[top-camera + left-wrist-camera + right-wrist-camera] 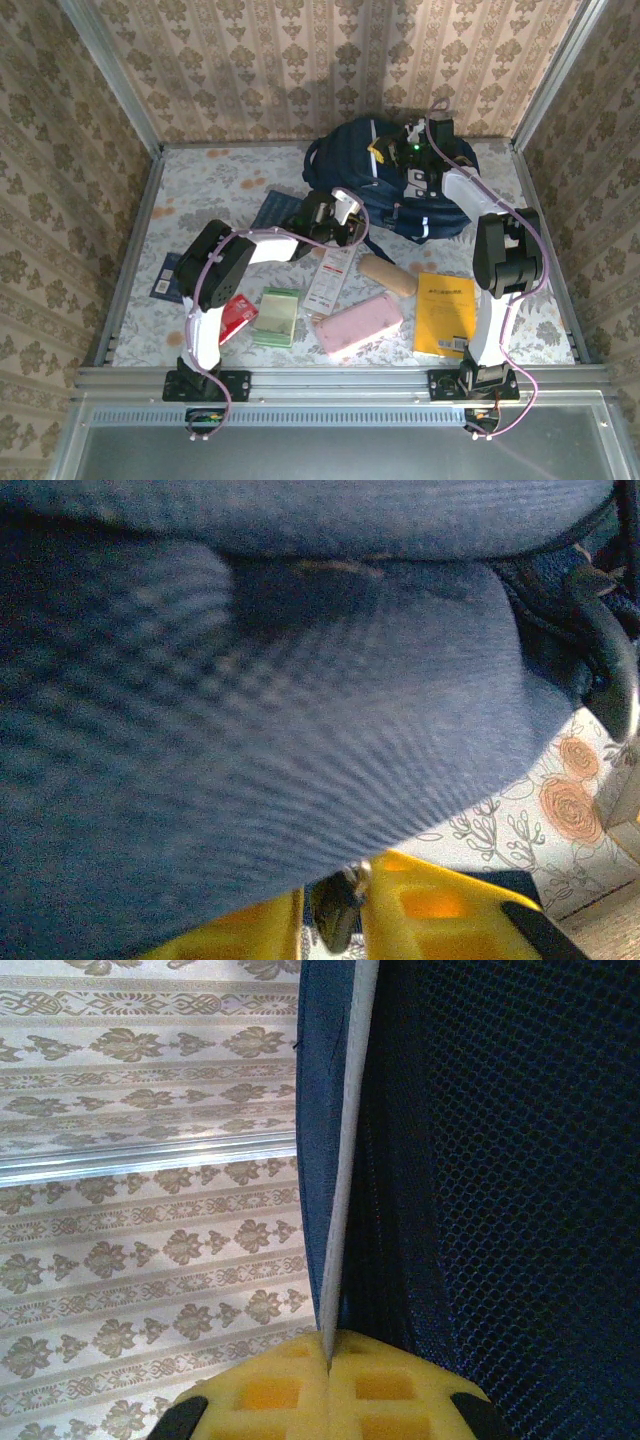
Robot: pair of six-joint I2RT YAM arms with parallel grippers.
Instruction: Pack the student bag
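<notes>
Bag-opening step, by the looks of it. The student bag (420, 205) is sat at the worktop's (220, 180) far edge, right of middle. Its white-trimmed rim is pinched in the closed right tool (328, 1352). The left tool (335, 905) is pressed to the bag's near-left side, narrow around something small and dark; an actual grip can't be told. Next, a firm hold is probably needed so the mouth can be pulled apart.

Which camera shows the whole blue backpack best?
The top external view: the whole student bag lies at the back. The left wrist view shows blurry blue fabric; the right wrist view, its edge and mesh.
</notes>
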